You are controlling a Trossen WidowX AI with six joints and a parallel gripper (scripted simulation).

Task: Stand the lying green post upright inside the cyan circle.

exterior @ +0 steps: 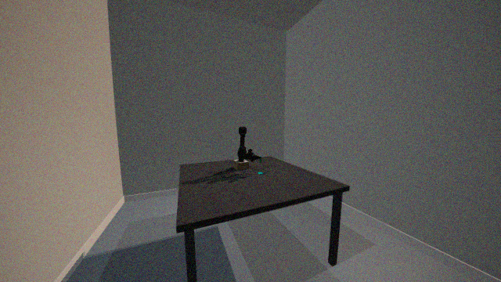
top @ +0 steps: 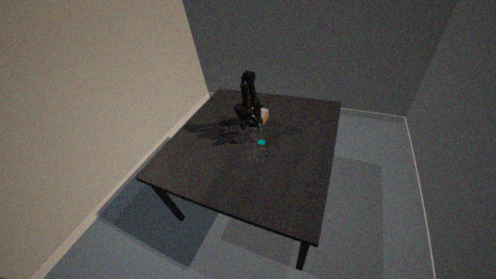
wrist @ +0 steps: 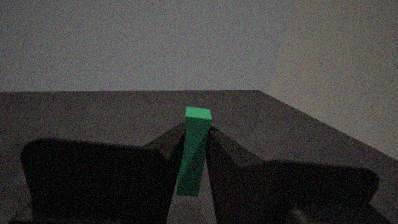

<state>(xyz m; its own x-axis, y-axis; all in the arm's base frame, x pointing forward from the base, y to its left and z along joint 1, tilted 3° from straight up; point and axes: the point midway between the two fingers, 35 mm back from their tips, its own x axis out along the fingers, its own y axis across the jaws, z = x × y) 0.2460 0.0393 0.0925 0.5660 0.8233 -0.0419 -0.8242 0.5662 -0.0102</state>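
Green post (top: pixel 260 127) (wrist: pixel 195 155) clamped in the tool (top: pixel 259 122) (exterior: pixel 260 157) (wrist: pixel 196 131), mid-frame in the wrist view, apart from the cyan circle (top: pixel 261 142) (exterior: pixel 260 172).

The dark table (top: pixel 240 186) (exterior: pixel 250 192) bears a flat cyan circle (top: pixel 261 142) (exterior: pixel 260 172) and, well behind it, what seems a pale-topped, orange-sided block (top: pixel 266 115) (exterior: pixel 241 165)

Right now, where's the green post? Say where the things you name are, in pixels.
The green post (top: pixel 260 127) (wrist: pixel 194 155) is between the claw's (top: pixel 260 123) (wrist: pixel 196 131) fingers; the top view shows it apart from the cyan circle (top: pixel 261 142) (exterior: pixel 260 173).
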